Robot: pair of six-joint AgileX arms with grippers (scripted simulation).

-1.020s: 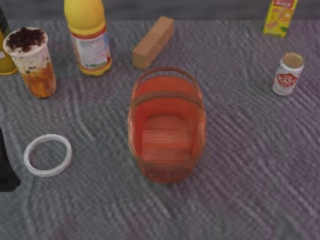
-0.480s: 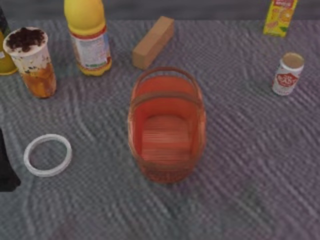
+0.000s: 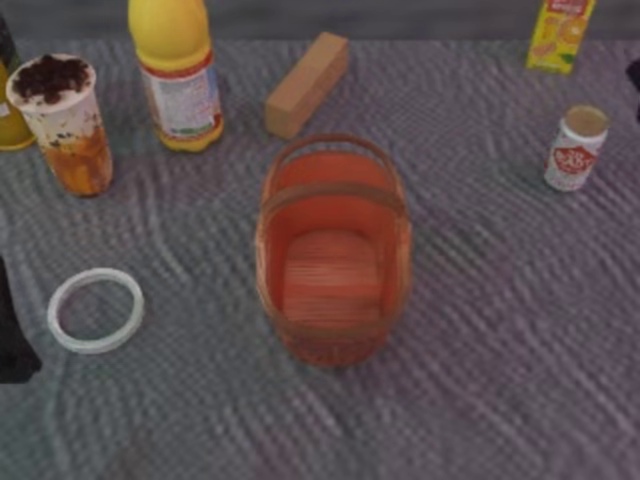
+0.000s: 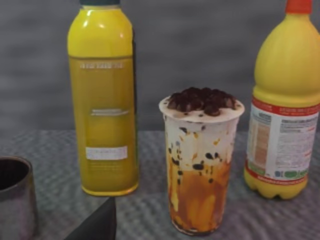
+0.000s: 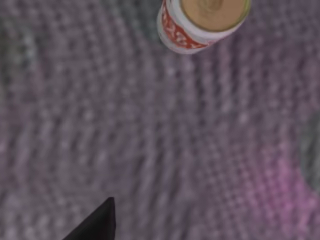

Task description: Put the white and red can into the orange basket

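The white and red can [image 3: 575, 148] stands upright at the table's right side, far from the orange basket [image 3: 333, 345], which sits in the middle with its hoop handle up and nothing inside. A dark sliver of my right arm [image 3: 635, 75] shows at the right edge, just behind the can. In the right wrist view the can [image 5: 202, 25] lies ahead of one dark fingertip [image 5: 102, 222], with bare cloth between them and nothing held. My left arm [image 3: 12, 335] stays parked at the left edge, one fingertip [image 4: 100, 220] showing, nothing held.
A yellow juice carton [image 3: 560, 35] stands behind the can. A tan block [image 3: 306, 84] lies behind the basket. An orange bottle [image 3: 178, 75], a topped cup [image 3: 62, 122] and a second bottle [image 3: 10, 120] stand at the back left. A white ring [image 3: 96, 310] lies front left.
A dark part of my right arm has come into the top view at the right edge, near the can. The can, the basket and the left arm have not moved.
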